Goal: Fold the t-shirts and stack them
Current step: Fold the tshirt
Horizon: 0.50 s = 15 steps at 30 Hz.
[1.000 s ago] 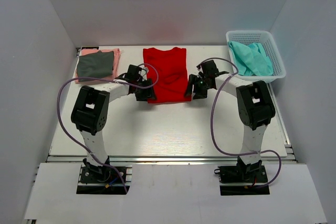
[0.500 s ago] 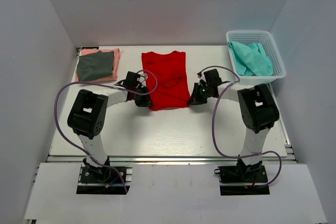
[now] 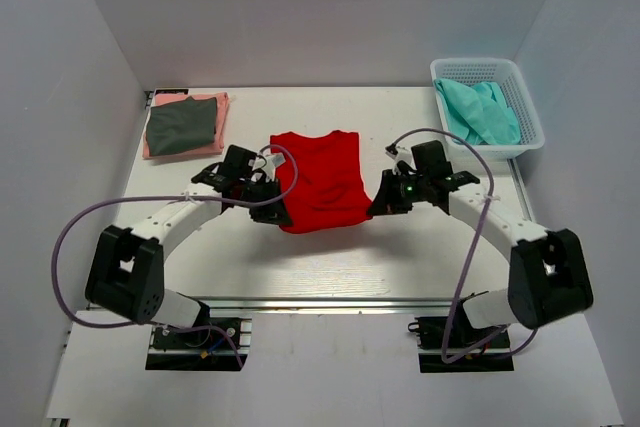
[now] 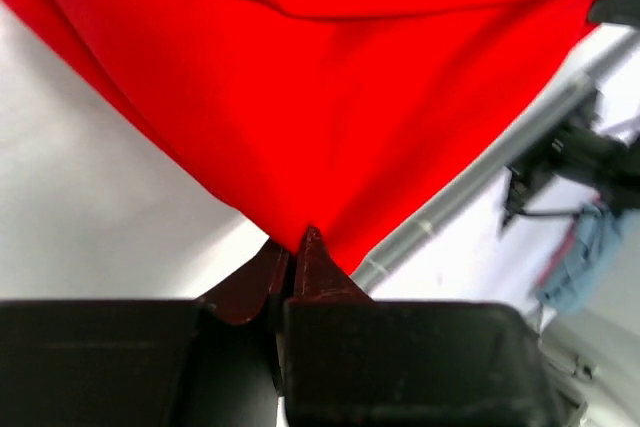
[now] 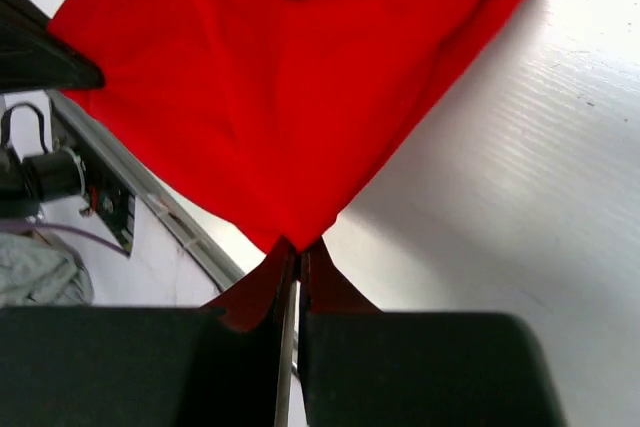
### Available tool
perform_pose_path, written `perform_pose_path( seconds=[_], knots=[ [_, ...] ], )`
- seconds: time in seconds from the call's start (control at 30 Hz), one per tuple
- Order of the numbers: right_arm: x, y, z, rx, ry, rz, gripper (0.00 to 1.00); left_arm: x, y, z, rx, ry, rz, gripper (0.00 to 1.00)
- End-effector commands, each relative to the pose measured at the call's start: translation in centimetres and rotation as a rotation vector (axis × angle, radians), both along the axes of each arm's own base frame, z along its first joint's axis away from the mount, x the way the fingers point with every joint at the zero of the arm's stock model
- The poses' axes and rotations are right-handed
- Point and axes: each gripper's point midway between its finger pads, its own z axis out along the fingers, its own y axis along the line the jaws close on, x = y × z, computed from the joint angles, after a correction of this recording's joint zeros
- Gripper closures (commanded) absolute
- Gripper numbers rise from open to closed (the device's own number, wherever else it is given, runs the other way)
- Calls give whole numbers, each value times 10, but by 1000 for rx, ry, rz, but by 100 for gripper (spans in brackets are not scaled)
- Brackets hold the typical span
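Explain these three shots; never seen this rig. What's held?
Two robot arms are bolted at the near edge of the table. The wide picture looks down from above and behind them; the other two come from cameras on each wrist. The left gripper and right gripper are each shut on a near corner of the red t-shirt. At the far left, a folded dark grey t-shirt lies on a salmon pink one. The white basket at the far right holds teal cloth.

**Robotics laboratory test cell.** A white table (image 3: 320,257) fills the centre of the frame, enclosed by plain white panels (image 3: 60,97) at the left, right and top. A cabled left arm (image 3: 170,220) and right arm (image 3: 490,215) stand at the lower edge, where an aluminium rail (image 3: 320,300) borders the table.
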Motion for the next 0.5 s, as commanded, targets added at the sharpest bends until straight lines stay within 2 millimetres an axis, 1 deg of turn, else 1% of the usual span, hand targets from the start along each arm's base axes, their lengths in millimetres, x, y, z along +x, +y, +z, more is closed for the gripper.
perform_pose_path(
  seconds=[0.0,0.03,0.07,0.1,0.13,0.17,0.2,0.23,0.27,0.3,0.33,0.37,0.4,0.43,0.47],
  knots=[
    [-7,-6,35,1,-83,62,100,-10,-3,47,-82,-63,-61,96],
    [-3,-4,45,5,-107,63,100,-8,0,52,-87,-80,-50,96],
    [-1,-6,52,5,-132,61,100,-6,-1,64,-101,-117,-51,96],
    [3,-6,55,2,-146,52,100,1,-1,70,-100,-149,-44,96],
    [12,-6,64,-1,-173,36,100,9,-2,80,-94,-185,-32,97],
    [15,-6,68,3,-184,34,100,9,-2,80,-94,-185,-32,97],
    [23,-6,73,-5,-189,2,100,15,-2,90,-92,-204,-15,100],
    [28,-7,71,-12,-185,-13,100,21,-1,92,-78,-216,-2,100],
    [32,-7,74,-12,-175,-21,100,30,4,95,-60,-227,44,100],
    [41,-6,73,-15,-162,-27,100,44,12,99,-15,-253,125,100],
    [43,-4,73,-12,-150,-30,100,48,17,96,16,-240,160,100],
    [50,-2,83,-1,-165,-35,100,53,21,93,47,-231,193,100],
    [56,-4,78,-4,-150,-46,100,63,28,96,83,-246,247,100],
    [62,-4,78,-3,-149,-63,100,67,30,99,93,-256,275,100],
    [74,-2,92,5,-194,-74,100,75,33,95,116,-249,305,100]
  ],
)
